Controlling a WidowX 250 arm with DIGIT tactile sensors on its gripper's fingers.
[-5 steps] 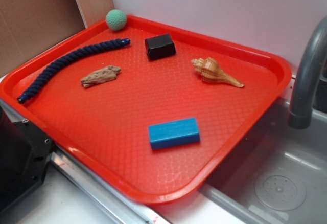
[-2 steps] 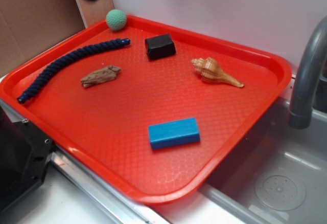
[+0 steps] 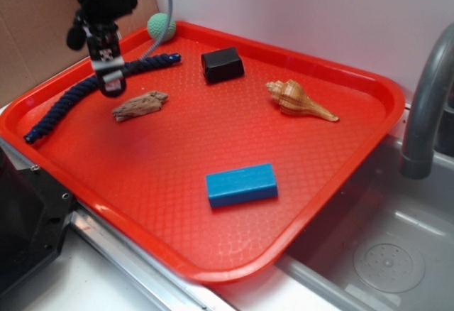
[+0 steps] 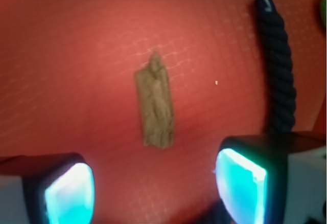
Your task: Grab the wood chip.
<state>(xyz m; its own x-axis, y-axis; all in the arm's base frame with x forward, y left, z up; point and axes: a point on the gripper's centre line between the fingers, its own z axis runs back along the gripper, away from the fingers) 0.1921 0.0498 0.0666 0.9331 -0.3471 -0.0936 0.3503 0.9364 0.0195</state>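
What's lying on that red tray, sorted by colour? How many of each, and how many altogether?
Blue: 2, the rope and the block
Black: 1, the black block
Green: 1, the ball
Brown-grey: 1, the wood chip
Tan: 1, the shell
Total: 6
The open gripper hanging above the tray is not counted.

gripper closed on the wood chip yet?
No: in the wrist view the gripper is open, its fingers spread wide, and the wood chip lies flat on the red tray ahead of them, untouched.
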